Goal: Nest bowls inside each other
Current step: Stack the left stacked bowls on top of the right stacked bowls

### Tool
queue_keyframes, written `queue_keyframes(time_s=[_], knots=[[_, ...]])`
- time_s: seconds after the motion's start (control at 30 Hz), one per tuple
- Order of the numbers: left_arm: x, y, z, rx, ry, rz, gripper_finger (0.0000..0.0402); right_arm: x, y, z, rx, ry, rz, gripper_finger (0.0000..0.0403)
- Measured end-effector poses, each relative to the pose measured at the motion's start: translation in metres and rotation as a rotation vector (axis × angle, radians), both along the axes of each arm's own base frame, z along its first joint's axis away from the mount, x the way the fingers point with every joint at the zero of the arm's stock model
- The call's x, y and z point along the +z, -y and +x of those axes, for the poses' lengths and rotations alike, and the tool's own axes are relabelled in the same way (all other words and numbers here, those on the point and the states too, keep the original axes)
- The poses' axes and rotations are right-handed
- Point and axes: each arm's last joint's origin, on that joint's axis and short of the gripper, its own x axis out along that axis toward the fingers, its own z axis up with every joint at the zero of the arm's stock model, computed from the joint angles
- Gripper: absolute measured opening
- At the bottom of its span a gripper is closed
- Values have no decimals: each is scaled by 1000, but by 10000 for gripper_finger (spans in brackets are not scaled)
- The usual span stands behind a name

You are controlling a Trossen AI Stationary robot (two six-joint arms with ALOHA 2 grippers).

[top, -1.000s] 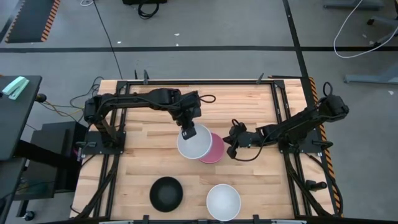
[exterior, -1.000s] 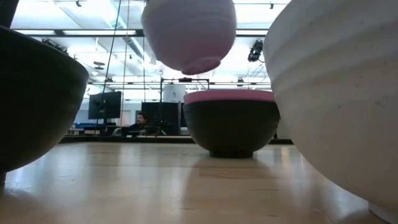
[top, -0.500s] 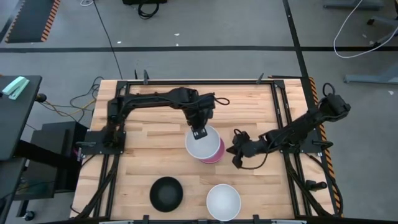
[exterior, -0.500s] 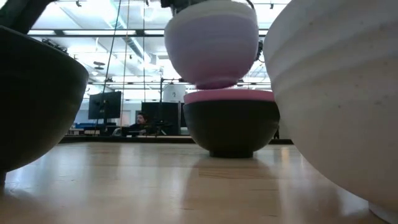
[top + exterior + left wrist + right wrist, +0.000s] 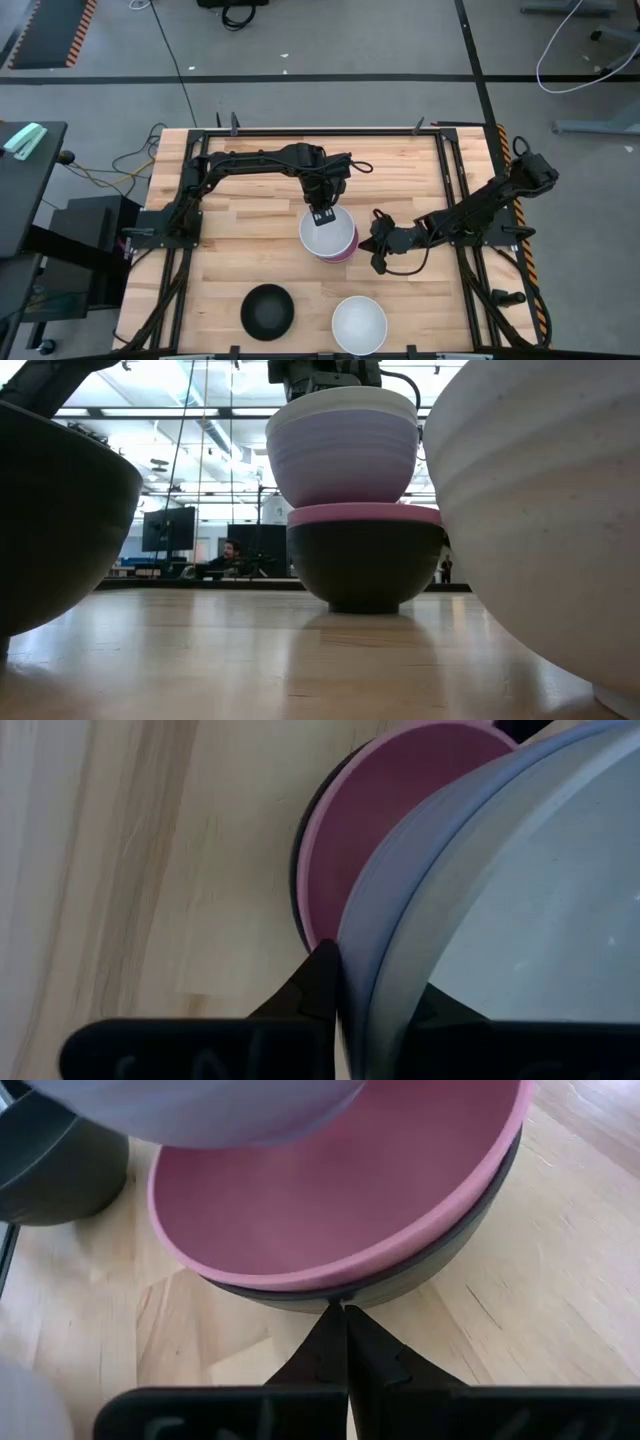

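Note:
A white bowl (image 5: 326,232) sits nested in a lavender-blue bowl (image 5: 343,458). My left gripper (image 5: 322,216) is shut on this pair. The pair hangs over a pink bowl (image 5: 340,1200), which is nested in a black bowl (image 5: 365,567) standing on the table's middle. In the low view the lavender bowl's bottom dips behind the pink rim (image 5: 365,513). My right gripper (image 5: 376,247) is shut, just right of the stack, and its tips (image 5: 343,1316) point at the black bowl's wall (image 5: 400,1280). My left gripper pinches the far rims of the nested pair (image 5: 372,955). One finger (image 5: 318,982) is outside the lavender wall and one (image 5: 440,1010) is inside the white bowl. The fingers come steeply from above. The pair stays upright; whether it rests in the pink bowl I cannot tell. My right gripper has its shut tips at the black bowl's outer wall; whether they touch it I cannot tell.
Near the front edge stand another black bowl (image 5: 268,310) and another white bowl (image 5: 359,323). They loom at the left (image 5: 60,520) and right (image 5: 540,510) of the low view. Bare wood lies left of the stack.
My left gripper has carried the nested white and lavender pair toward the table's right and down. The pair hung up and to the left of the pink-and-black stack; it now sits over it, still a little to the left and toward the far side, with its bottom down at the pink rim. My right gripper has shifted slightly toward the near edge and stays shut.

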Motion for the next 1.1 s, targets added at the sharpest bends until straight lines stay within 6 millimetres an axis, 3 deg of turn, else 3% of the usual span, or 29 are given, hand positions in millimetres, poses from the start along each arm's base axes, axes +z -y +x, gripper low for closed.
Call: queue_keyframes(time_s=[0.23,0.53,0.73,1.1], knots=[[0,0,2,-12,21,6,34,-5,4,15,32,33,-18,0],[-7,-1,1,-3,-36,16,34,8,14,41,73,14,-96,0],[-18,-7,-3,9,-125,46,34,2,21,32,43,-69,-103,0],[-31,-24,-1,28,-150,38,34,5,18,29,49,-70,-114,0]])
